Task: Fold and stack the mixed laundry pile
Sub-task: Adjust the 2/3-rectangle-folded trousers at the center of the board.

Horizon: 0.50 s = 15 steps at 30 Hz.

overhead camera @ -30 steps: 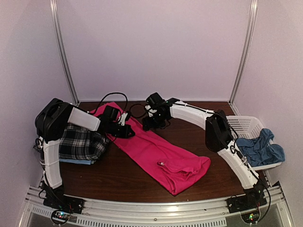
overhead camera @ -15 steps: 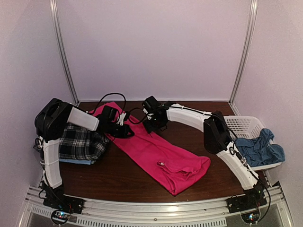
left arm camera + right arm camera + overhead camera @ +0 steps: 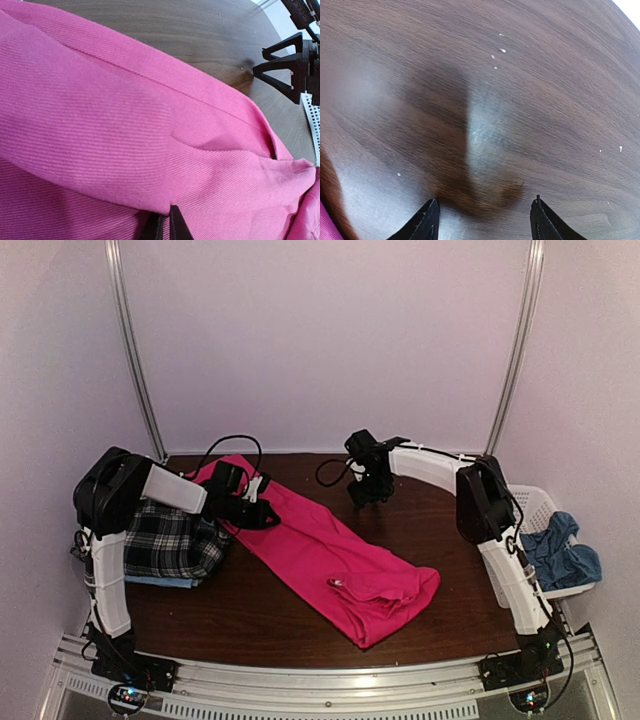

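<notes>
The hot-pink trousers (image 3: 335, 555) lie spread across the middle of the table, running from the far left to the near right. My left gripper (image 3: 268, 517) is shut on a fold of them at their far left part; in the left wrist view its tips (image 3: 163, 227) pinch the pink cloth (image 3: 125, 125). My right gripper (image 3: 368, 498) is open and empty, hanging over bare wood (image 3: 485, 125) just right of the trousers. The black-and-white plaid shirt (image 3: 175, 542) lies folded at the left on a light blue shirt (image 3: 165, 582). The duller blue cloth (image 3: 560, 558) hangs in the basket.
A white lattice basket (image 3: 530, 510) stands at the table's right edge. Black cables (image 3: 225, 445) loop at the far left. White walls close in at the back and on both sides.
My right gripper has moved off the trousers' far edge and swung right and back, over bare wood. The trousers' near end has shifted slightly left and back. My left gripper has kept its hold.
</notes>
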Each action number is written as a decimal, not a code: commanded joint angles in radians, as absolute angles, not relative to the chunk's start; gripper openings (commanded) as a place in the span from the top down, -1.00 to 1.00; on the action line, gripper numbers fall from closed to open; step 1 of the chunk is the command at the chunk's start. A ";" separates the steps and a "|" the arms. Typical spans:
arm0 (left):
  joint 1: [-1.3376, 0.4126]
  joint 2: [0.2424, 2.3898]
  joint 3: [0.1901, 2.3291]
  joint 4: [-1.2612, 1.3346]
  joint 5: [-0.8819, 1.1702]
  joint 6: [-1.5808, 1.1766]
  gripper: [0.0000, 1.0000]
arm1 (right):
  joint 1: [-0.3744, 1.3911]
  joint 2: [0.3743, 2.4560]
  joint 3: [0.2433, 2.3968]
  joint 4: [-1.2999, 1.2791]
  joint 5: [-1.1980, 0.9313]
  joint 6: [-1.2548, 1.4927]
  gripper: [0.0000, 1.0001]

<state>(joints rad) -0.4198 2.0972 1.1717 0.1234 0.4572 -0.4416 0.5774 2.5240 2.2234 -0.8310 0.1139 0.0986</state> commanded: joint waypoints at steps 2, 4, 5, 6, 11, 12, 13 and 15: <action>-0.394 2.161 1.172 0.025 0.390 -0.447 0.83 | 0.561 2.459 2.245 -0.865 -0.012 0.088 -0.22; -0.394 2.165 1.180 0.018 0.389 -0.445 0.82 | 0.567 2.435 2.251 -0.837 -0.147 0.144 -0.29; -0.394 2.166 1.184 0.017 0.388 -0.444 0.82 | 0.573 2.437 2.266 -0.837 -0.197 0.167 -0.35; -0.394 2.169 1.185 0.016 0.386 -0.444 0.81 | 0.586 2.444 2.284 -0.845 -0.232 0.183 -0.40; -0.394 2.171 1.188 0.024 0.388 -0.456 0.81 | 0.667 2.482 2.328 -0.873 -0.225 0.195 -0.50; -0.394 2.172 1.190 0.025 0.388 -0.455 0.81 | 0.676 2.485 2.328 -0.876 -0.215 0.202 -0.52; -0.394 2.172 1.191 0.025 0.390 -0.455 0.81 | 0.683 2.489 2.330 -0.877 -0.202 0.206 -0.54; -0.394 2.173 1.195 0.020 0.389 -0.453 0.80 | 0.693 2.506 2.339 -0.887 -0.166 0.205 -0.57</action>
